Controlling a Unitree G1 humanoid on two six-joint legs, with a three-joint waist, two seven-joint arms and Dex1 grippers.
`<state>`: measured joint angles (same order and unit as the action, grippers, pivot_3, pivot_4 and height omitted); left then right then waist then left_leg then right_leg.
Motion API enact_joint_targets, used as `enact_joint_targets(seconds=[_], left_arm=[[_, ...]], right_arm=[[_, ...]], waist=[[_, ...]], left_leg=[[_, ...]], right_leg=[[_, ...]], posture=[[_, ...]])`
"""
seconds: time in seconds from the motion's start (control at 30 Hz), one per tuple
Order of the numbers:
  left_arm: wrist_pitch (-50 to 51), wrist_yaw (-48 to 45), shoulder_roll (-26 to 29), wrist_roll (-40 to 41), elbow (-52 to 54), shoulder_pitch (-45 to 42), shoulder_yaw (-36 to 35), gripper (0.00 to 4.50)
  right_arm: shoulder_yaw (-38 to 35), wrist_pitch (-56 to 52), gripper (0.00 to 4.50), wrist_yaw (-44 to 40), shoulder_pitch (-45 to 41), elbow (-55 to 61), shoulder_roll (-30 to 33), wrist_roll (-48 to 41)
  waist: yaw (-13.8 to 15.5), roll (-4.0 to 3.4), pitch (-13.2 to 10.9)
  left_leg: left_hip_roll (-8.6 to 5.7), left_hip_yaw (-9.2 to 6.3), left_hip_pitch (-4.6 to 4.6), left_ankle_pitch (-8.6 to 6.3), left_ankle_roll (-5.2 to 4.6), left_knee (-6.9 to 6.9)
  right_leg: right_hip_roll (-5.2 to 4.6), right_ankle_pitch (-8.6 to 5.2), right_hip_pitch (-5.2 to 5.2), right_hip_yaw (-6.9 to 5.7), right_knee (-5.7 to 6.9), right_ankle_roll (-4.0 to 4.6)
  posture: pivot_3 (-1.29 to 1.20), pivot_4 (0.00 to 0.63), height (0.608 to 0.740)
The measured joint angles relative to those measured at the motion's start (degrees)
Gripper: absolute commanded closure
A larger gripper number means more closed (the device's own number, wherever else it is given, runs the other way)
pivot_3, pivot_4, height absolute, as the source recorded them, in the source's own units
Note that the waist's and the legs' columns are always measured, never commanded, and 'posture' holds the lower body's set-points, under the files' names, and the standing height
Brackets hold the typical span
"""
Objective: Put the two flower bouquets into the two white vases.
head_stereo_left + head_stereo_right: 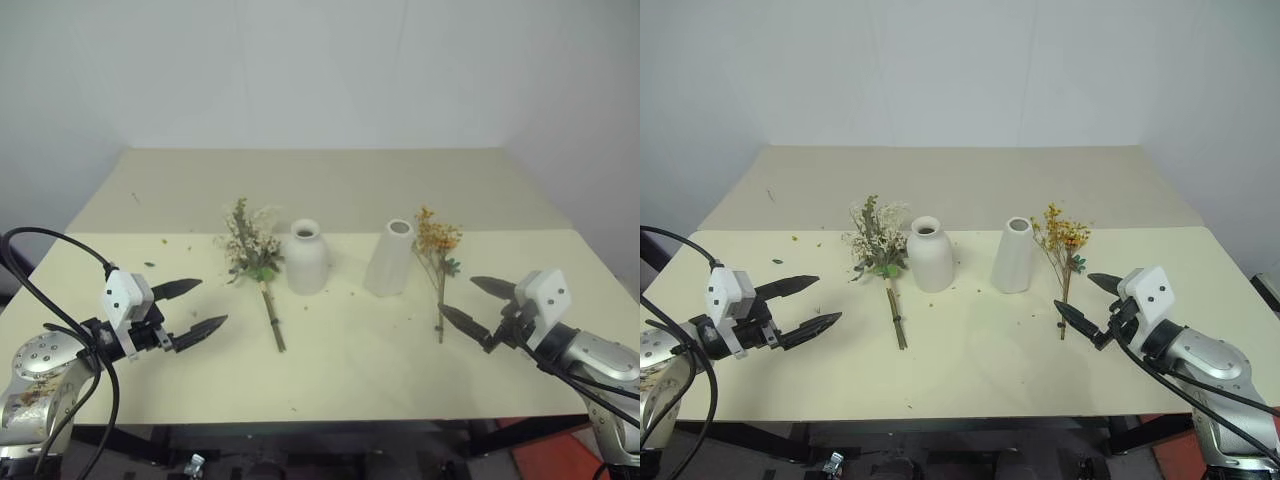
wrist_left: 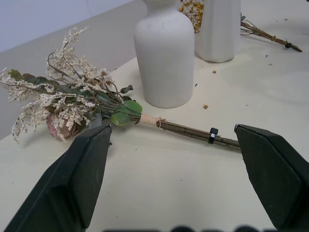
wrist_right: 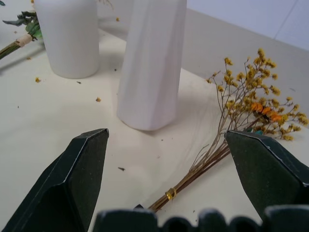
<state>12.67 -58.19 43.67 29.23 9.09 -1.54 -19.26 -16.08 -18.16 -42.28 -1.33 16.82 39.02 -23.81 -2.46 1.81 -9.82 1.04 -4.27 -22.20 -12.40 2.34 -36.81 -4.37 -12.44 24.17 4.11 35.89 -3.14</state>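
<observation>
Both grippers hang released and empty. The left gripper (image 1: pixel 187 309) is nearer to the cream-white bouquet (image 1: pixel 254 262), which lies at its 2 o'clock beside the bottle-shaped vase (image 1: pixel 307 257), with stems pointing toward 6 o'clock. The right gripper (image 1: pixel 477 305) almost touches the stem end of the yellow-orange bouquet (image 1: pixel 437 245).

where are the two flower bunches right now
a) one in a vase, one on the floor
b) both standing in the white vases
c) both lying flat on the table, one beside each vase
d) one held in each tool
c: the cream-white bouquet lies beside the bottle-shaped vase, the yellow-orange bouquet beside the tapered vase, and both tools, left and right, are open and empty.
</observation>
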Motion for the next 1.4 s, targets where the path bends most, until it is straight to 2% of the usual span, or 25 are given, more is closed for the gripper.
enact_joint_targets(seconds=[0.5,0.7,0.87,1.03,1.17,1.4], left_arm=[[0.1,0.0,0.0,0.1,0.0,-0.8,0.0,0.04],[4.0,0.8,0.3,0.5,0.3,-3.8,1.6,0.04],[10.4,0.5,2.3,2.1,0.9,-9.6,4.8,0.04],[12.7,-4.1,4.3,2.7,0.4,-16.9,7.6,0.04],[12.7,-8.2,4.5,2.8,-1.8,-21.9,9.1,0.04],[12.7,-12.5,4.5,2.8,-4.7,-27.6,9.8,0.04]], right_arm=[[-0.1,-2.2,0.00,0.6,-0.3,0.1,0.0,-0.1],[0.9,-17.4,0.00,7.2,-4.9,4.7,0.4,-2.2],[3.5,-34.8,0.00,17.3,-16.0,7.0,-1.0,-2.9],[7.1,-48.0,0.00,24.3,-24.9,5.2,-3.4,-1.9],[11.1,-53.5,0.00,28.0,-28.6,1.7,-5.2,0.6],[15.0,-54.5,0.00,32.0,-31.7,-5.9,-7.5,6.0]], waist=[[-0.1,0.00,0.0],[-0.1,0.00,0.0],[-0.1,0.02,0.0],[-0.1,0.01,0.0],[-0.1,0.01,0.0],[-0.2,0.00,0.0]], left_leg=[[0.00,0.00,0.00,0.00,0.00,0.00],[0.00,-0.01,0.03,0.00,0.00,-0.01],[-0.02,-0.03,-0.02,0.02,-0.02,-0.04],[-0.01,-0.06,-0.14,0.02,-0.03,-0.02],[-0.04,-0.06,-0.21,0.01,-0.05,-0.01],[-0.03,-0.06,-0.19,0.01,-0.05,-0.02]], right_leg=[[0.00,0.01,0.00,0.00,0.00,-0.02],[0.02,0.02,-0.01,0.01,0.05,-0.02],[0.02,0.03,0.04,0.00,0.08,-0.01],[0.04,0.05,0.11,-0.04,0.00,-0.08],[0.00,0.05,0.12,-0.03,-0.07,-0.08],[0.01,0.05,0.12,-0.05,-0.03,-0.09]], posture=[[0.00,0.150,0.740],[0.00,0.150,0.740],[0.00,0.150,0.740],[0.00,0.150,0.740],[0.00,0.150,0.740],[0.00,0.150,0.740]])
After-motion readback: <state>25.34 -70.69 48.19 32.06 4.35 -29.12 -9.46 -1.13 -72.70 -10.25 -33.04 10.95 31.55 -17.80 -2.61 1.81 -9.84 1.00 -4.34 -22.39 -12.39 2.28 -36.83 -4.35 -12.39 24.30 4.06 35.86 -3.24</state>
